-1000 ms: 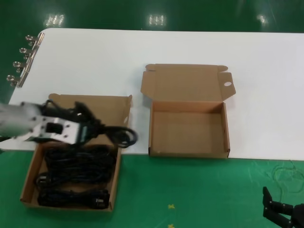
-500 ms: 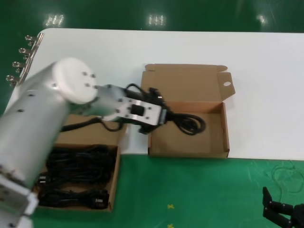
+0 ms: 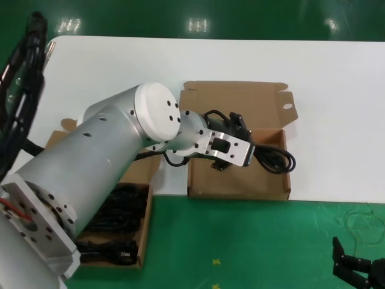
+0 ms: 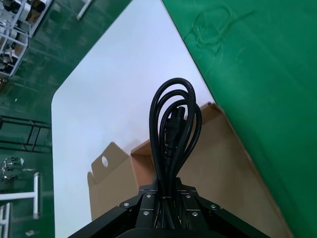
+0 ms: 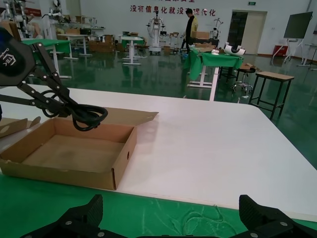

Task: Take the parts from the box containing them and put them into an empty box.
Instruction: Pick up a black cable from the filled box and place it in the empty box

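My left gripper (image 3: 251, 150) is shut on a black power cord (image 3: 278, 160), one of the parts, and holds it over the right half of the empty box (image 3: 240, 194), the carton whose lid has an oval hole. The left wrist view shows the cord's loops (image 4: 176, 124) sticking out from the gripper (image 4: 168, 192) above the box's bare floor (image 4: 237, 183). The box containing them (image 3: 146, 224) sits at the left with more cords (image 3: 123, 201) inside, largely hidden by my left arm. My right gripper (image 3: 356, 269) is parked open at the lower right.
Both cartons stand on a white table (image 3: 337, 90), with a green cloth over its front. In the right wrist view the empty box (image 5: 74, 154) lies to one side of the open right gripper (image 5: 171, 224), with the hanging cord (image 5: 89, 117) above it. Scribbled marks (image 3: 364, 223) show on the cloth.
My left arm has swung rightwards, carrying the cord from above the left carton to over the right side of the empty box. The right arm has not moved.
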You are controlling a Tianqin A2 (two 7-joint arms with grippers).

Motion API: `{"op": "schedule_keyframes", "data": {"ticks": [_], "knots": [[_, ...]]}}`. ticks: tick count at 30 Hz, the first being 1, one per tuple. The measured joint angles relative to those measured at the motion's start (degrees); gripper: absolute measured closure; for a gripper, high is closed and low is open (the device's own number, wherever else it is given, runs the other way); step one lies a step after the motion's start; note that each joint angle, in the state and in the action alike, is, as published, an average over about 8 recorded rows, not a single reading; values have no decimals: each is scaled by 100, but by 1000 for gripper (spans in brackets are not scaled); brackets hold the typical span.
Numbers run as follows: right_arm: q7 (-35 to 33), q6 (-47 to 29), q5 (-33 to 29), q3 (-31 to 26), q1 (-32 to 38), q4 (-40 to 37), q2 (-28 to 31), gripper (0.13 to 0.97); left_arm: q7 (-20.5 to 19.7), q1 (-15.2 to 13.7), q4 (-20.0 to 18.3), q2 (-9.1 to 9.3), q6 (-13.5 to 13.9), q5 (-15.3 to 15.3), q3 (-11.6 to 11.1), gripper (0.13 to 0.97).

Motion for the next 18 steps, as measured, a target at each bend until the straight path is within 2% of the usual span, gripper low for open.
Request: {"op": "schedule_keyframes", "data": {"ticks": [3,6,18], "knots": [[0,0,0,0,0,0,0,129,53,-38,64,14,-108,-90,179,890],[0,0,0,0,0,0,0,129,95,-70,137,20,-185,-122,266,890],[0,0,0,0,0,0,0,129,57,-52,266,25,-321,-147,328,883]]}}
